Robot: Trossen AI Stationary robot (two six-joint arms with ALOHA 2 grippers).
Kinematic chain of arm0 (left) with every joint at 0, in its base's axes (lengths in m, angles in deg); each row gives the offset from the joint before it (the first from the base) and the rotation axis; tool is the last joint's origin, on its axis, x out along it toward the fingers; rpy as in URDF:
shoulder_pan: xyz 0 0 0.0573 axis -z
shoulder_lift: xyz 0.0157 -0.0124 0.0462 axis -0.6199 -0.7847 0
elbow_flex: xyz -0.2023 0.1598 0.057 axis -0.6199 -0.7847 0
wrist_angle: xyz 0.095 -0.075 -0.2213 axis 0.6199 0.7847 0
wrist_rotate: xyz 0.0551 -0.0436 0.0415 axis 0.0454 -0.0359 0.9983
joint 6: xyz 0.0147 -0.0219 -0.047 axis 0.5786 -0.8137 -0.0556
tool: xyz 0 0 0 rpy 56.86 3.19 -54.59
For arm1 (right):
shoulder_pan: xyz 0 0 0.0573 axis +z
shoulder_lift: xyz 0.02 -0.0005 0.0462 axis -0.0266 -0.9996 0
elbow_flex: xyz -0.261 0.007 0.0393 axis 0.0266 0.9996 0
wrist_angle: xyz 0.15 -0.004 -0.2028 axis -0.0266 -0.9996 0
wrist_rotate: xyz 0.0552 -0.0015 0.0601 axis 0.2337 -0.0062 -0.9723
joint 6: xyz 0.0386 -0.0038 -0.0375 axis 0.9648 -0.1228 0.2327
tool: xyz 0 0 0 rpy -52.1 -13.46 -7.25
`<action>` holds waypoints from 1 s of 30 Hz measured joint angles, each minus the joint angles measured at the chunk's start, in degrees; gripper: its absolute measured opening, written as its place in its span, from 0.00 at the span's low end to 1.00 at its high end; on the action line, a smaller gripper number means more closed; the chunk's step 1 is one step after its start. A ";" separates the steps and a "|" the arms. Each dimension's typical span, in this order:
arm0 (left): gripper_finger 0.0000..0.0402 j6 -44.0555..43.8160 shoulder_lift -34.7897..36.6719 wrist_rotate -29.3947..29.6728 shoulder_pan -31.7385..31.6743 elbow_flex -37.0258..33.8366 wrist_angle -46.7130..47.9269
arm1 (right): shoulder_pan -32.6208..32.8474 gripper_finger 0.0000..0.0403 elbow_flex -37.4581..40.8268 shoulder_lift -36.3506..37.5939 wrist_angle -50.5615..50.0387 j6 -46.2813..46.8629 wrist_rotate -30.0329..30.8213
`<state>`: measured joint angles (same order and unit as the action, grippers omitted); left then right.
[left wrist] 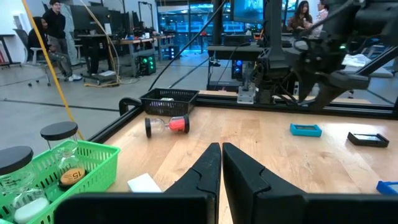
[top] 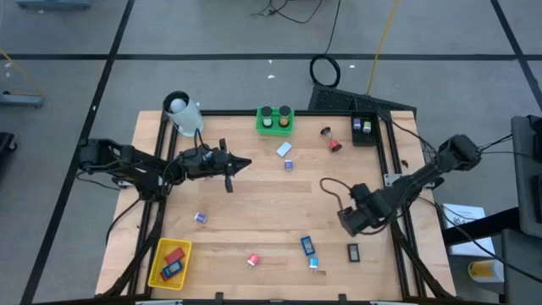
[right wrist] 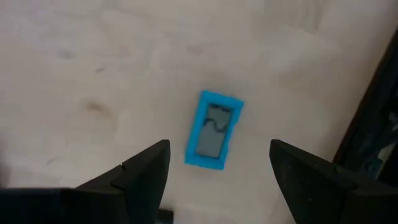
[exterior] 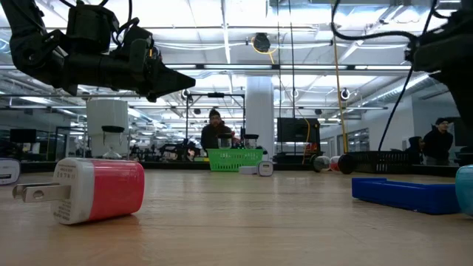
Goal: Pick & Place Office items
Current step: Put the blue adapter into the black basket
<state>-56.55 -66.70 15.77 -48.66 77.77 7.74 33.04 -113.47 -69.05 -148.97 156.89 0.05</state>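
Note:
Small office items lie scattered on the wooden table [top: 254, 203]: a blue block with a grey face [right wrist: 213, 130], a red-and-white plug [exterior: 96, 190], a teal piece [top: 313, 263], a flat black piece [top: 353, 251] and purple bits [top: 201, 218]. My right gripper [right wrist: 219, 148] points down, open, still short of the blue block. It is near the table's right edge [top: 347, 222]. My left gripper [left wrist: 221, 149] is shut and empty, held level above the table's far left part [top: 246, 163].
A green basket [top: 275, 120] with black cylinders stands at the far edge, with a white cylinder [top: 180, 113] to its left. A black basket [top: 364, 129] is far right. A yellow basket [top: 169, 263] holds a red and a blue piece near left. People stand beyond the table.

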 joint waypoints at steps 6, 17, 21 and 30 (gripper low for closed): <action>0.06 0.01 0.00 -0.04 0.00 0.00 0.04 | 1.24 0.68 6.20 2.10 10.98 3.02 0.36; 0.06 0.14 0.00 -0.04 0.00 0.00 0.09 | 0.85 0.68 6.49 0.54 12.51 0.70 0.22; 0.06 0.14 0.00 -0.04 0.00 0.00 0.09 | -0.14 0.68 5.98 0.29 15.46 -2.20 0.08; 0.06 0.14 0.00 -0.03 0.00 0.00 0.10 | -2.85 0.68 -3.31 -7.20 17.57 -12.28 -3.44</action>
<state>-56.41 -66.70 15.74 -48.66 77.77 7.84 30.19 -116.77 -76.25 -131.40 144.61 -3.39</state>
